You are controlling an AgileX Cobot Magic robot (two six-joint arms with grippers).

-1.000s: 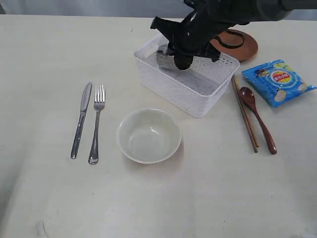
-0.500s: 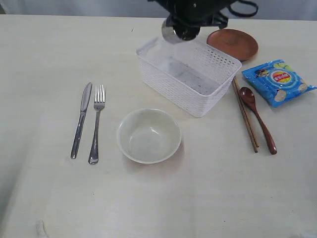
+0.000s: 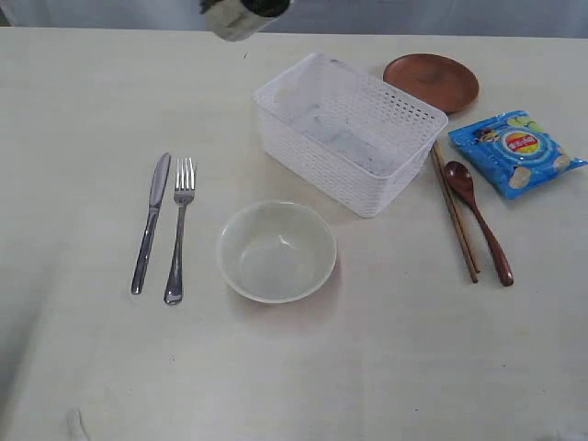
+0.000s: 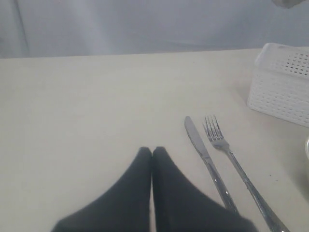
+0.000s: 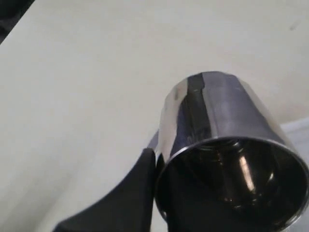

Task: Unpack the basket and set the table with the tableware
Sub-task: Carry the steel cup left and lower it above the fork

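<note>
1. The right gripper [image 5: 157,160] is clamped on the steel mug [image 5: 217,121], holding it above the table [image 3: 92,367] at eleven o'clock from the basket [image 3: 317,163].
2. The left gripper [image 4: 152,152] is pinched together, holding nothing.
3. The bowl [image 3: 276,250] sits at seven o'clock from the basket, with the knife [image 3: 150,225] and fork [image 3: 177,234] at its nine.
4. The plate [image 3: 431,83] is at the basket's two o'clock, the bag [image 3: 516,152] at three, and the chopsticks [image 3: 453,211] and spoon [image 3: 478,220] at four.

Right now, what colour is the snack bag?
The bag is blue with a red-and-yellow logo; exterior view.
</note>
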